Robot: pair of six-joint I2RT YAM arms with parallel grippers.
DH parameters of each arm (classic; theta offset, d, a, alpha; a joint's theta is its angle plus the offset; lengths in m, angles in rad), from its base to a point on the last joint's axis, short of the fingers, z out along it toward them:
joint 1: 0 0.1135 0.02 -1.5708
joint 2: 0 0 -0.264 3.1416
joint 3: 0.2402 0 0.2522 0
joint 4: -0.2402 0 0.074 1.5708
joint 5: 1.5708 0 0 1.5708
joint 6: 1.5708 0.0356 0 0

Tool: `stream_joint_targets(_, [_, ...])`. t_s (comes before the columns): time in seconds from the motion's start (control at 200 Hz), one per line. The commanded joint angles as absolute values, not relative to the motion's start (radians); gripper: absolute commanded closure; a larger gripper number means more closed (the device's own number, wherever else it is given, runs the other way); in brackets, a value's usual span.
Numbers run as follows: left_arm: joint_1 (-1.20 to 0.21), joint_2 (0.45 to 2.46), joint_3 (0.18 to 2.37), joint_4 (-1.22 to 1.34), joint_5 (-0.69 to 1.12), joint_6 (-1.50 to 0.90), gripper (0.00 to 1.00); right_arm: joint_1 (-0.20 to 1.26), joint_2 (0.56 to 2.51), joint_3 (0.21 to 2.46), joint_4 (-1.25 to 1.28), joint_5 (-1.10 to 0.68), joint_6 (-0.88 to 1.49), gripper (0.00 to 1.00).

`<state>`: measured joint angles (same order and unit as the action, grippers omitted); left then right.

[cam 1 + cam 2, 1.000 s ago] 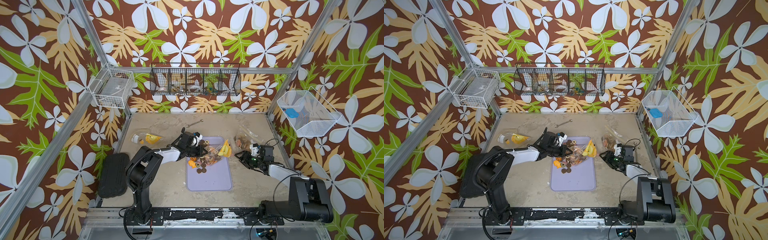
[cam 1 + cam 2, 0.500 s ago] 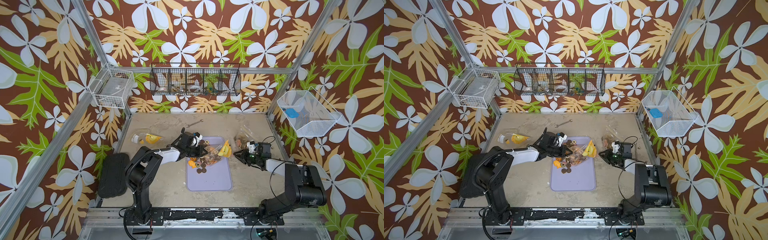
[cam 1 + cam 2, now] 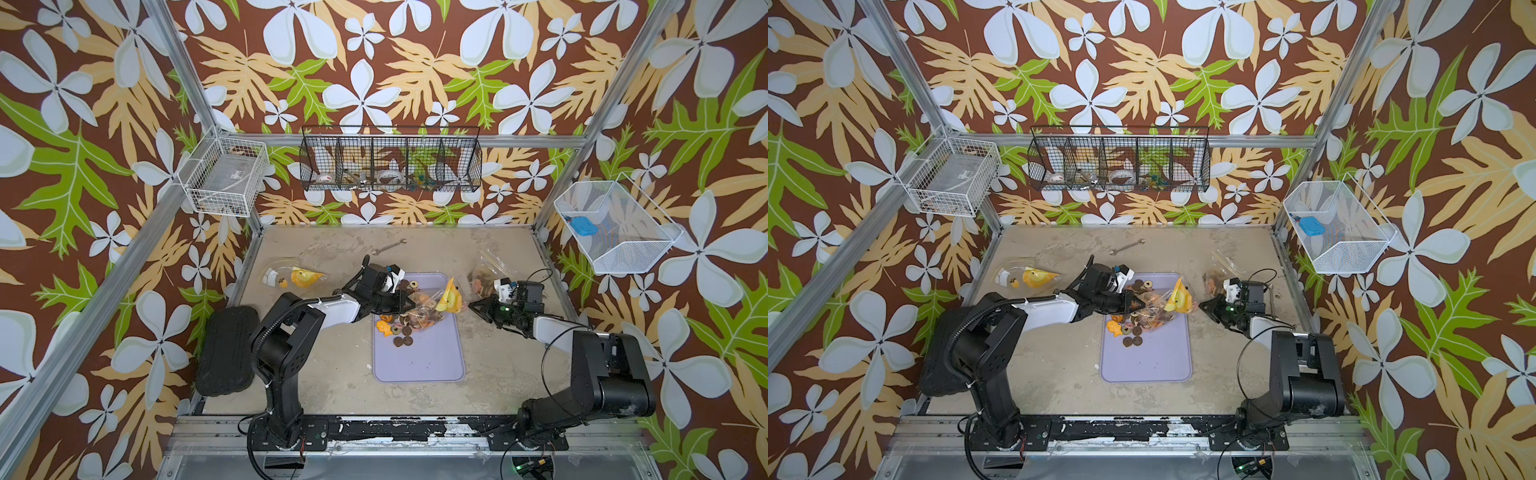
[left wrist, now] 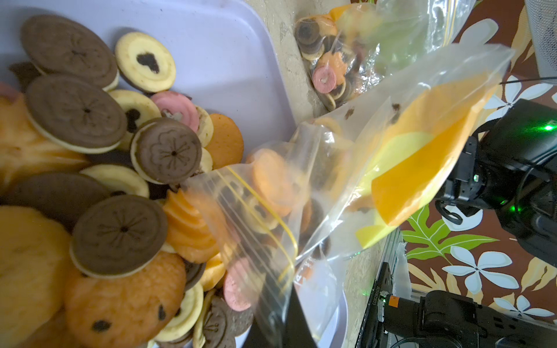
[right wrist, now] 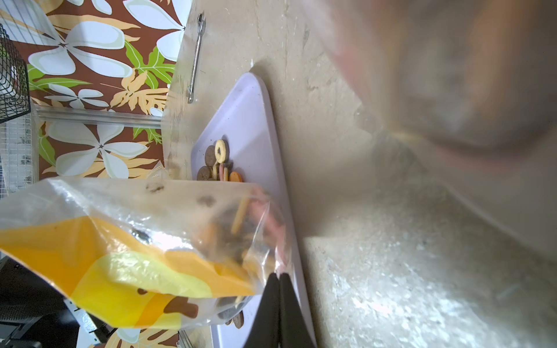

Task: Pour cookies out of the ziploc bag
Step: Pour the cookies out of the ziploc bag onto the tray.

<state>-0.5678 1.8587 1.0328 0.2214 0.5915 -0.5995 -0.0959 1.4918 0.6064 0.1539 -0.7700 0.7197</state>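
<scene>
The cookies [image 3: 400, 328] are mostly heaped on the far half of the lavender tray [image 3: 419, 365]. There are dark brown sandwich ones, pale ones with dark centres, plus pink and orange, and a couple of brown ones sit a bit nearer on their own. The left wrist view shows the heap up close, right at the mouth of the ziploc bag [image 3: 444, 299], and a fair few cookies are inside it. The bag lies across the tray's far right part, with its yellow-and-orange printed end tipped up by the tray's right edge.

The left gripper [image 3: 409, 306] is clamped on the bag at the mouth end, near the yellow zip lines. In its wrist view the plastic runs straight down onto a dark finger [image 4: 283, 325].

The right gripper [image 3: 471, 306] is low over the bare tabletop [image 3: 332, 353], just right of the tray. Its fingers [image 5: 269, 304] are pressed tight together right beside the bag's printed end. I honestly can't tell if any plastic is caught between them, and in both top views it looks like a sliver of gap.

Further out, a second bag [image 3: 482, 277] with cookies in it lies on the table beyond the right gripper. A third bag [image 3: 291, 277] with a yellow print is off to the far left. A wrench [image 3: 388, 247] lies near the back wall. Something close and blurry fills one side of the right wrist view, no idea what.
</scene>
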Motion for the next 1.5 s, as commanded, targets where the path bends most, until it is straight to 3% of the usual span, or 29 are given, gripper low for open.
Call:
stream_joint_targets(0.0, [-0.566, 1.844, 1.033, 0.241, 0.604, -0.595, 1.00, -0.096, 1.436, 0.611, 0.134, -0.797, 0.695, 1.00])
stream_joint_targets(0.245, [-0.566, 1.848, 1.029, 0.250, 0.600, -0.598, 1.00, -0.096, 1.216, 0.549, 0.101, -0.828, 0.676, 1.00])
stream_joint_targets(0.48, [-0.566, 1.857, 1.030, 0.261, 0.599, -0.608, 1.00, -0.096, 1.216, 0.558, 0.035, -0.840, 0.642, 1.00])
stream_joint_targets(0.716, [-0.565, 1.855, 1.028, 0.259, 0.580, -0.609, 1.00, -0.069, 1.069, 0.630, 0.061, -0.902, 0.697, 1.00])
stream_joint_targets(0.961, [-0.565, 1.858, 1.023, 0.260, 0.574, -0.616, 1.00, -0.050, 1.170, 0.586, -0.115, -0.761, 0.590, 1.00])
stream_joint_targets(1.126, [-0.565, 1.855, 1.025, 0.249, 0.569, -0.611, 1.00, -0.049, 1.152, 0.595, -0.123, -0.783, 0.586, 1.00])
stream_joint_targets(1.246, [-0.565, 1.855, 1.026, 0.250, 0.569, -0.613, 1.00, -0.030, 1.051, 0.588, 0.017, -0.883, 0.655, 1.00])
stream_joint_targets(1.351, [-0.565, 1.855, 1.023, 0.252, 0.568, -0.614, 1.00, -0.016, 1.005, 0.576, 0.000, -0.813, 0.649, 1.00])
stream_joint_targets(1.496, [-0.565, 1.852, 1.018, 0.254, 0.570, -0.617, 1.00, -0.017, 1.113, 0.543, -0.076, -0.762, 0.611, 1.00])
